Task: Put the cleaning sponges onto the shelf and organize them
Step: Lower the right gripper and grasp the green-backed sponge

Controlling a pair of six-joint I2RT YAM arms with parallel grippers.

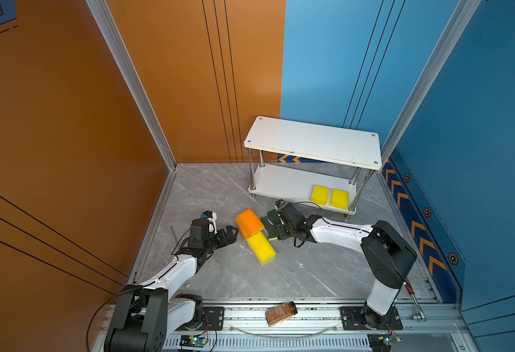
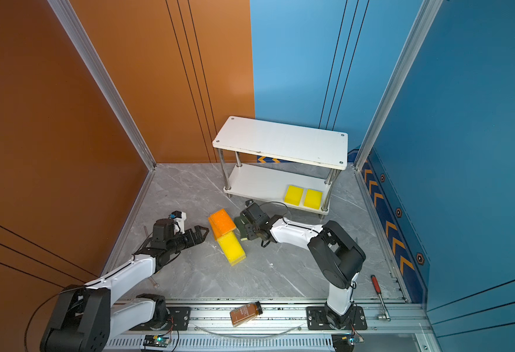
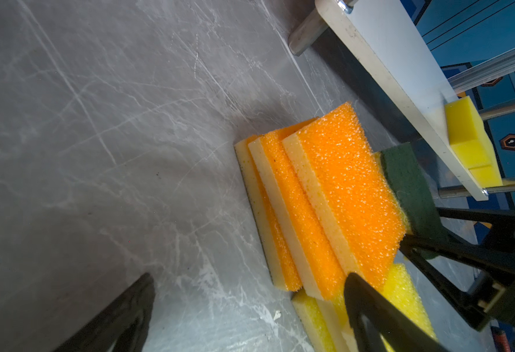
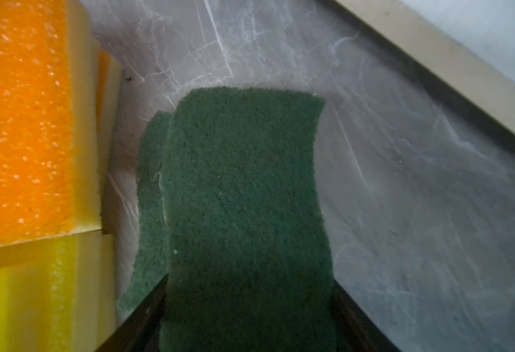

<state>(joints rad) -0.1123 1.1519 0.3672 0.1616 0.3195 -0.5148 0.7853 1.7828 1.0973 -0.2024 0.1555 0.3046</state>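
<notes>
The gray marbled floor point(image 1: 207, 189) is lying between orange and blue walls, and the white two-board shelf point(image 1: 311, 141) is standing at its far right on shiny posts. Two plain yellow sponges point(image 1: 320, 194) are sitting side by side at the right end of its lower board. I am holding my left gripper point(image 1: 231, 234) wide open and empty, just beside the leaning stack of orange-topped sponges point(image 1: 250, 222), whose pale yellow bases are showing along the edges. More coarse yellow sponges point(image 1: 260, 247) are lying stacked against that pile. My right gripper point(image 4: 248, 292) is pressing its jaws against both sides of the wavy green sponge point(image 4: 244, 183), which is resting, slightly offset, on a second green sponge point(image 4: 151, 183) on the floor in front of the shelf.
</notes>
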